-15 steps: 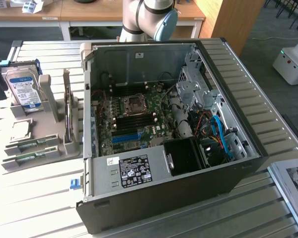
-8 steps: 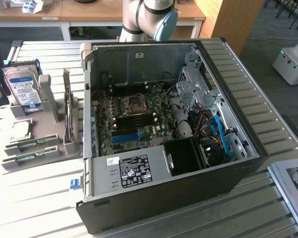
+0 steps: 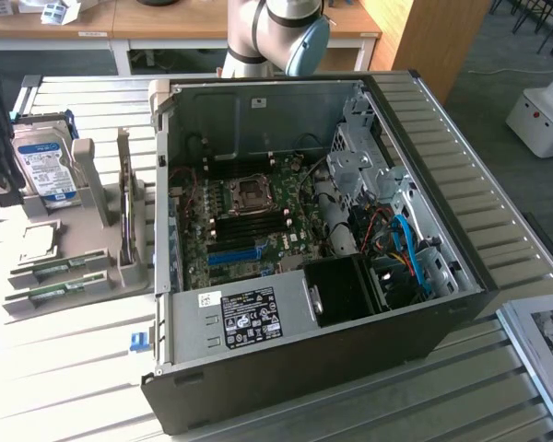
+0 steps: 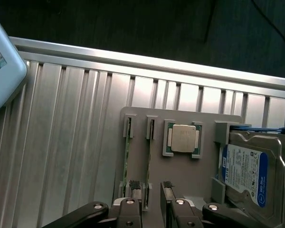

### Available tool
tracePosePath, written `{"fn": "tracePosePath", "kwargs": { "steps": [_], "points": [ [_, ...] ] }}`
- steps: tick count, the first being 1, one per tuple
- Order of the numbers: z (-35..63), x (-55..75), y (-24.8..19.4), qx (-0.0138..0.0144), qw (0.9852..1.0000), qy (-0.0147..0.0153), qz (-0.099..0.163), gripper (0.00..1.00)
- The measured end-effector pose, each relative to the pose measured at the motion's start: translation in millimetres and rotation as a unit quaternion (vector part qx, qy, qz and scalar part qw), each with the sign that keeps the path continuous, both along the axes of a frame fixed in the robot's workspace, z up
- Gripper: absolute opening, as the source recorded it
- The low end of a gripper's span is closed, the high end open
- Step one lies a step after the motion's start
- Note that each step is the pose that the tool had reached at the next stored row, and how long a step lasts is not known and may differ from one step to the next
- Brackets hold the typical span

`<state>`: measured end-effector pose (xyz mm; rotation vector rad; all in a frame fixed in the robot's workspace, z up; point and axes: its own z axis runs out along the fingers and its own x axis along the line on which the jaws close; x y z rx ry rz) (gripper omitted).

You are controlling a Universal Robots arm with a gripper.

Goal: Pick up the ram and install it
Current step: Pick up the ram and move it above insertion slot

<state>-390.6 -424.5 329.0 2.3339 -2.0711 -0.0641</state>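
Two green ram sticks stand on edge in a grey holder point(image 4: 204, 123). One ram stick point(image 4: 126, 159) is in the outer slot and the other ram stick point(image 4: 149, 152) in the slot beside it. In the exterior view the ram sticks point(image 3: 60, 269) lie at the left, in front of the hard drive. My gripper point(image 4: 151, 190) hangs open above the holder with nothing between its fingers. In the wrist view the inner stick lines up with the gap between the fingertips point(image 4: 135, 186). The open computer case point(image 3: 424, 129) shows its green motherboard point(image 3: 249, 221) in the exterior view's middle.
On the same holder sit a silver processor chip point(image 4: 183, 138) and a blue-labelled hard drive point(image 4: 244, 173). An expansion card point(image 3: 129, 221) stands upright in the holder, on the side next to the case. The ribbed metal table point(image 4: 61, 142) ends at a rail point(image 4: 147, 61). My arm point(image 3: 276, 37) rises behind the case.
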Motion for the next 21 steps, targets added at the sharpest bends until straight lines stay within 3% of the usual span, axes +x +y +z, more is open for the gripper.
{"fn": "tracePosePath", "kwargs": {
  "steps": [21],
  "points": [
    [-40.1, 0.0, 0.0, 0.0, 1.0, -0.0004, 0.0, 0.3]
  ]
}}
